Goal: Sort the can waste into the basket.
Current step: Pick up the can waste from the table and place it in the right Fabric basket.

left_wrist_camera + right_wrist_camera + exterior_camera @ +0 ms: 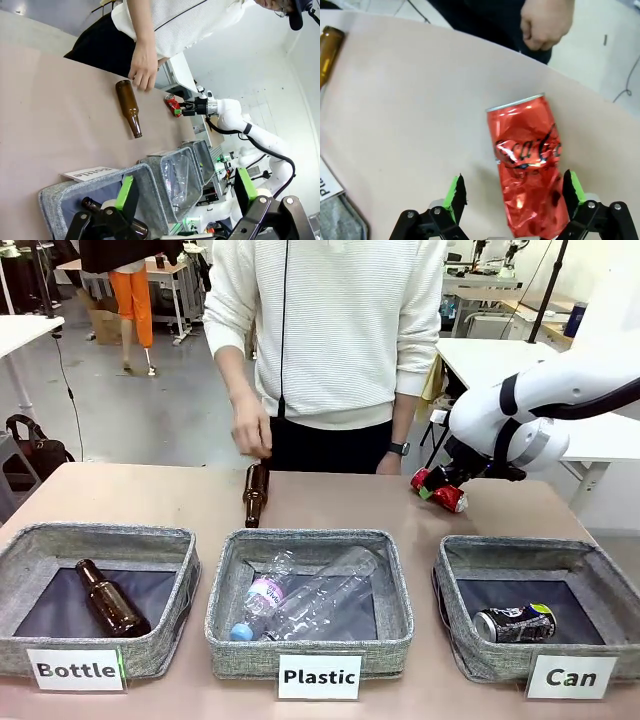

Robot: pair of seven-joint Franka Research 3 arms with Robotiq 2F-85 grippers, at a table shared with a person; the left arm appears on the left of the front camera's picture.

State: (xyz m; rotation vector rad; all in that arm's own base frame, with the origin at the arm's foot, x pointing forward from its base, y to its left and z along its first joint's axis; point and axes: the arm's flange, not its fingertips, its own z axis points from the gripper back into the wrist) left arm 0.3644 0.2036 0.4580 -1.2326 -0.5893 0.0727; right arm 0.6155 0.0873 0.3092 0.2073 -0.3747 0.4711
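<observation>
- The table (150,500) carries three grey baskets along its near edge; a person stands at the far side with one hand (252,430) resting just above a brown bottle (256,494) lying at far centre.
- The "Can" basket (455,625) sits near right and already holds the black-and-silver can (514,622); the baskets to its left, labelled "Plastic" (225,630) and "Bottle" (20,585), hold clear bottles and a brown bottle.
- The right gripper (515,202) is down at the far right of the table, jaws wide, straddling the near end of the red can (527,165), which lies flat on the table; no pad looks pressed against it yet.
- The left gripper (182,195) hangs over the near left, also wide and holding nothing.
- Likely trouble: the can is crushed and uneven, and sits off to one side of the jaws, so closing may nudge it sideways or pinch only a crumpled edge, letting it slip on the lift.
- The carry to the near-right basket could also clip the basket's far rim if the can hangs low.
</observation>
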